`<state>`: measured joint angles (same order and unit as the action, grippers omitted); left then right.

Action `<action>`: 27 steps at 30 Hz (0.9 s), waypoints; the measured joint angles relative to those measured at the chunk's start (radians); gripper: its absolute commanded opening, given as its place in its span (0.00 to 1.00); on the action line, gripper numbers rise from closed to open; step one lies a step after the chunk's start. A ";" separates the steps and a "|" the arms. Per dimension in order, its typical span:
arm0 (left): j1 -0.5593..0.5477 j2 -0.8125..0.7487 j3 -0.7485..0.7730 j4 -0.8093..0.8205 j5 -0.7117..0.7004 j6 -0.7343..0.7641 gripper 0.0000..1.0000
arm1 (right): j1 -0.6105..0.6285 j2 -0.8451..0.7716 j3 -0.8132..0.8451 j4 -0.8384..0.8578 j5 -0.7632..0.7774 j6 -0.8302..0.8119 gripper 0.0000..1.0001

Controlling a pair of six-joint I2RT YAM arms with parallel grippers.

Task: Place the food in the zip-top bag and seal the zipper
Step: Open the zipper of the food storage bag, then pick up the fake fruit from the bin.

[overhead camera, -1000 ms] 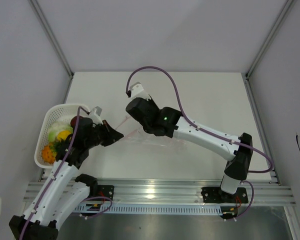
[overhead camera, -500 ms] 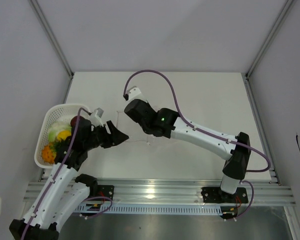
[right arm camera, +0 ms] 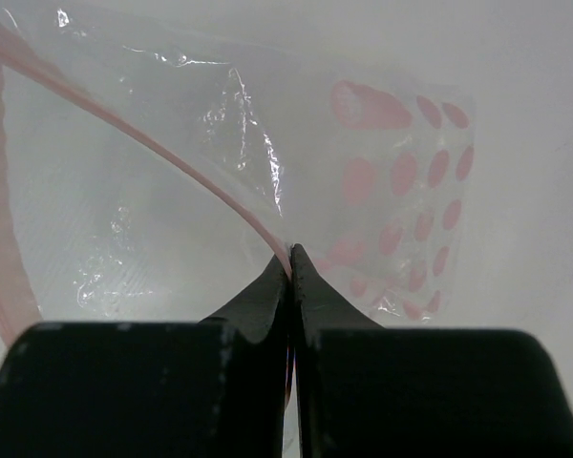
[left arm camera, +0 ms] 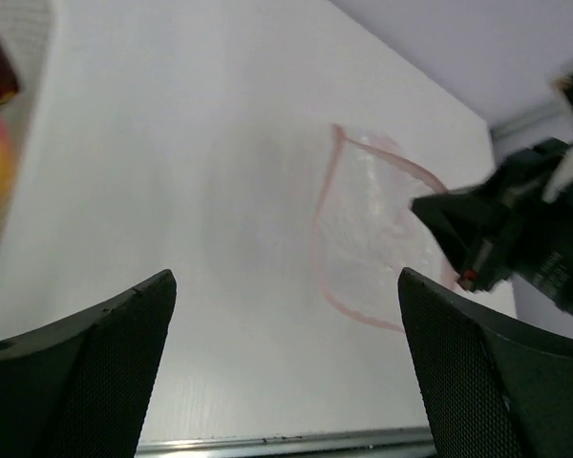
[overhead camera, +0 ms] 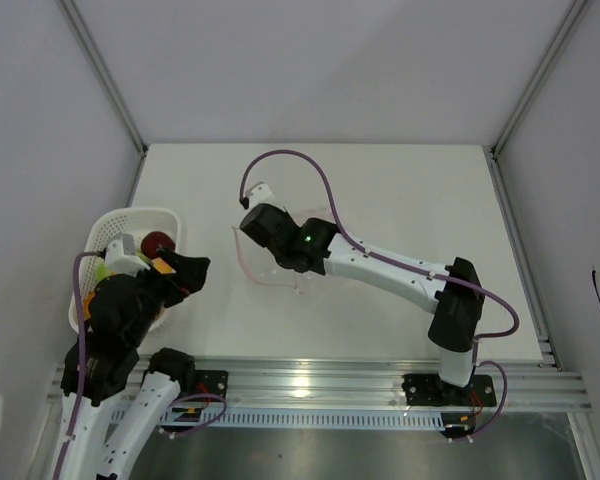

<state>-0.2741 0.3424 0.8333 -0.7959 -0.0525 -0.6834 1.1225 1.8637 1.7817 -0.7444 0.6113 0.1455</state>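
The clear zip-top bag (overhead camera: 272, 268) hangs above the white table with its mouth gaping toward the left. My right gripper (overhead camera: 248, 232) is shut on its pinkish zipper (right arm camera: 220, 191), and the strip curves in between the closed fingertips (right arm camera: 272, 277). In the left wrist view the bag (left arm camera: 372, 219) shows as a pink loop with the right gripper (left arm camera: 449, 215) on its far edge. My left gripper (overhead camera: 192, 275) stands open and empty beside the basket, well clear of the bag. The food sits in the basket: a dark red apple (overhead camera: 158, 242) shows, and the arm covers most of the rest.
The white lattice basket (overhead camera: 130, 214) stands at the table's left edge, partly under my left arm. A metal rail (overhead camera: 310, 380) runs along the near edge. The right arm's purple cable (overhead camera: 320, 190) arches over the middle of the table.
My left gripper has opened, let go of the bag's mouth and drawn back left toward the basket. The right gripper has carried the bag a little left and the bag now hangs lower above the table.
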 measured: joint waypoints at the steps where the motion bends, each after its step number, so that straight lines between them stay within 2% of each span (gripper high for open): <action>1: 0.000 0.001 0.009 -0.024 -0.040 -0.013 1.00 | -0.003 0.003 0.000 0.000 -0.005 0.000 0.00; 6: 0.001 0.082 0.050 -0.205 -0.268 -0.083 0.99 | -0.019 0.004 -0.006 0.010 -0.041 -0.004 0.00; 12: 0.031 0.218 0.097 -0.342 -0.444 -0.165 0.99 | -0.027 0.000 -0.074 0.025 -0.084 -0.006 0.00; 15: 0.092 0.237 0.097 -0.354 -0.464 -0.162 1.00 | -0.028 -0.006 -0.103 0.024 -0.105 -0.007 0.00; 20: 0.264 0.324 0.094 -0.347 -0.439 -0.150 0.99 | -0.028 -0.035 -0.123 0.030 -0.130 -0.006 0.00; 27: 0.444 0.396 0.031 -0.276 -0.412 -0.125 0.99 | -0.028 -0.087 -0.142 0.047 -0.142 -0.006 0.00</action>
<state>0.1703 0.7387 0.8642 -1.0721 -0.4648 -0.8085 1.0943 1.7763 1.6402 -0.6979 0.4690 0.1390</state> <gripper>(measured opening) 0.994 0.003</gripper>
